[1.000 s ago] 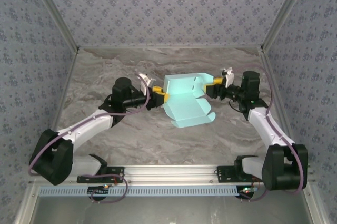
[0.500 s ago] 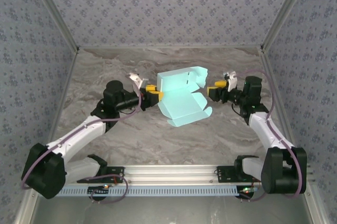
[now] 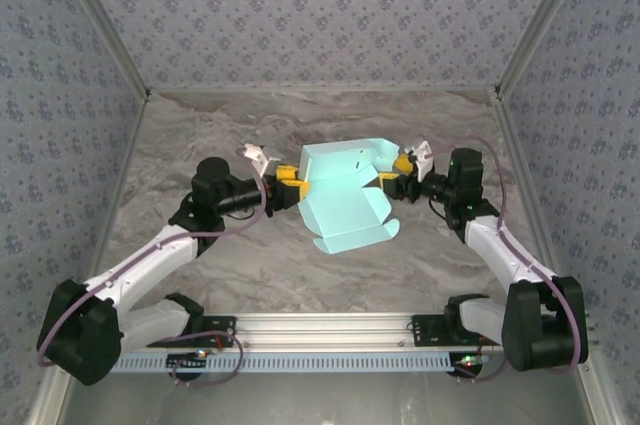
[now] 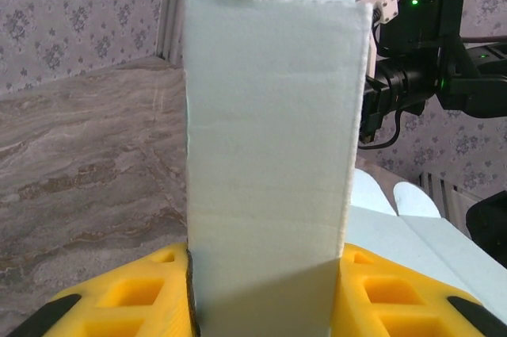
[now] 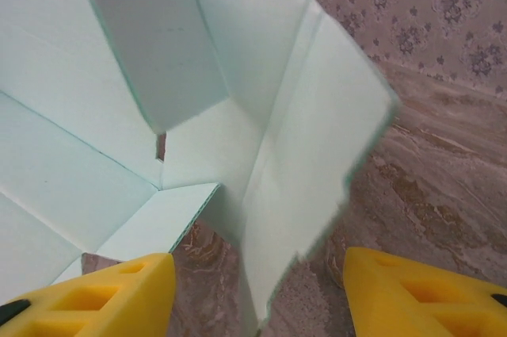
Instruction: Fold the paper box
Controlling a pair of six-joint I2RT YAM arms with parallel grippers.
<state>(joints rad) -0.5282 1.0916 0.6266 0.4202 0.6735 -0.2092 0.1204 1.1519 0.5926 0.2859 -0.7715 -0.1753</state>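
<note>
Two arms reach in from the near edge of the marbled desk (image 3: pixel 200 125) and meet at the paper box (image 3: pixel 345 200). On the left, the left fingers (image 3: pixel 291 178) are closed on the box's left wall. In the left wrist view a tall pale panel stands upright between the two yellow fingers, its side edges against their inner faces.

The paper box is pale cyan card, only partly formed, and is held in the air over the middle of the desk, a little toward the back. Its back and side walls are raised, while a wide front flap with rounded tabs is spread out toward the near edge.

On the right, the right fingers (image 3: pixel 402 167) stand open at the box's right end. In the right wrist view a loose side flap hangs tilted in the gap between them, with bare desk showing on either side of it, and neither yellow finger touches the card. Beyond the flap the box's creased inner panels show. Flowered walls (image 3: pixel 300 15) enclose the desk on three sides.
</note>
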